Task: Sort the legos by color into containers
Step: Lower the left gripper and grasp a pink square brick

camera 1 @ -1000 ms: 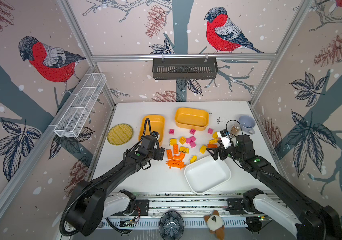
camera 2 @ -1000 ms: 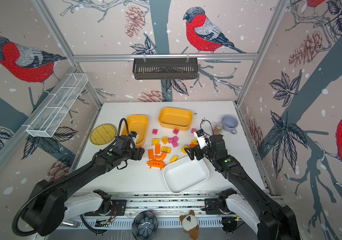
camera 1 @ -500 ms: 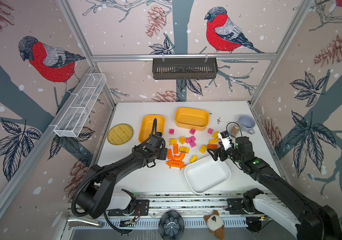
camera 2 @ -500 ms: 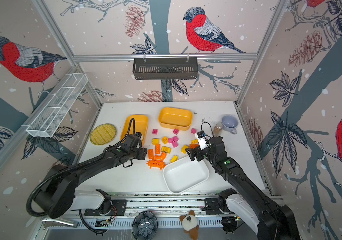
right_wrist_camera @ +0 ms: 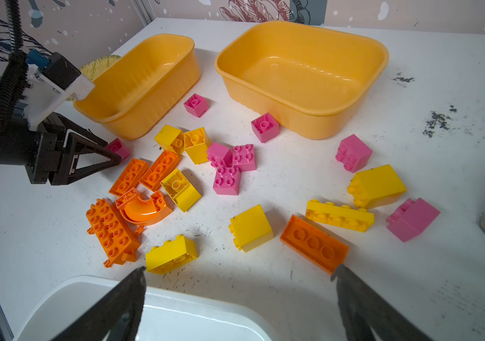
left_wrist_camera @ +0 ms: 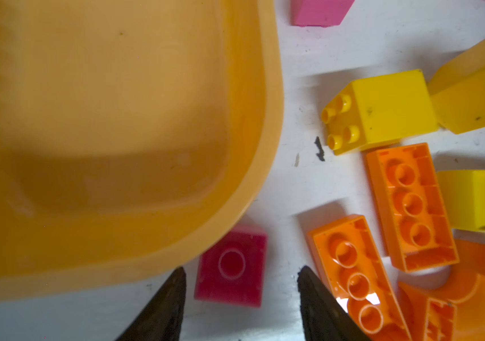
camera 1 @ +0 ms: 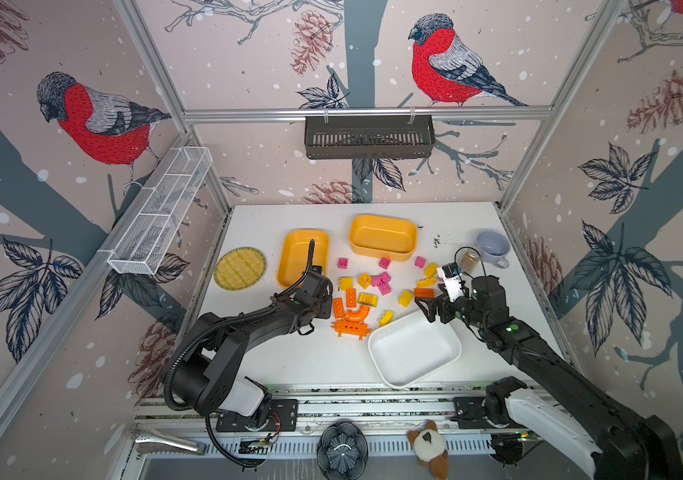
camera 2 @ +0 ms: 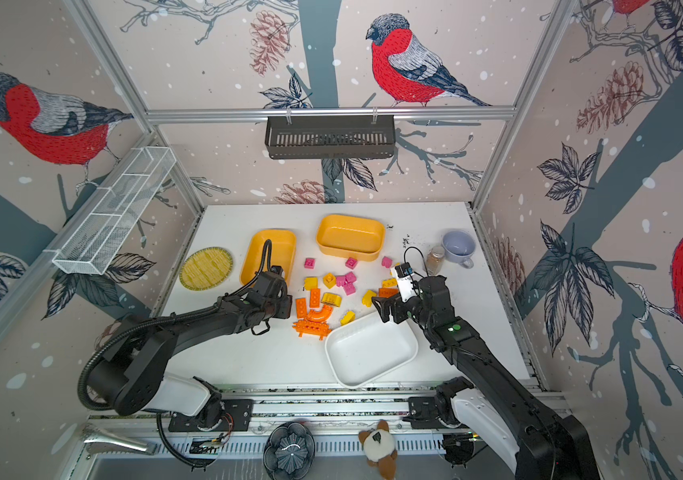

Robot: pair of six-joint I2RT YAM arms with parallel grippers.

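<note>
In both top views the table (camera 1: 323, 365) fills the middle of the frame. A round woven plate (camera 1: 240, 268) sits at its left edge, and a grey-blue cup (camera 1: 493, 247) and a small jar (camera 1: 469, 262) at its upper right. A black wire basket (camera 1: 368, 137) hangs on the back wall above, and a white mesh rack (camera 1: 161, 216) on the wall at the left. The legos (camera 1: 364, 281) lie scattered at mid-frame, all on the bare table among the three containers.

The left gripper (left_wrist_camera: 241, 276) is low at the near corner of the left yellow-orange tub (camera 1: 302, 257). Its jaws stand apart on either side of a pink cube (left_wrist_camera: 230, 265), with a gap on each side. The tub's rim crowds one finger and an orange plate (left_wrist_camera: 350, 280) lies just beside the other. An orange arch (camera 1: 358, 313) and a spiky orange bar (camera 1: 350, 328) lie just right of that gripper.

The right gripper (right_wrist_camera: 239, 270) hangs with its jaws spread wide and nothing between them, over the far rim of the white tub (camera 1: 414, 349) at lower centre-right. A yellow block (right_wrist_camera: 171, 254) and a second orange plate (right_wrist_camera: 313, 243) lie just beyond its fingertips. The second yellow-orange tub (camera 1: 383, 243) stands at upper centre. All three tubs are empty
</note>
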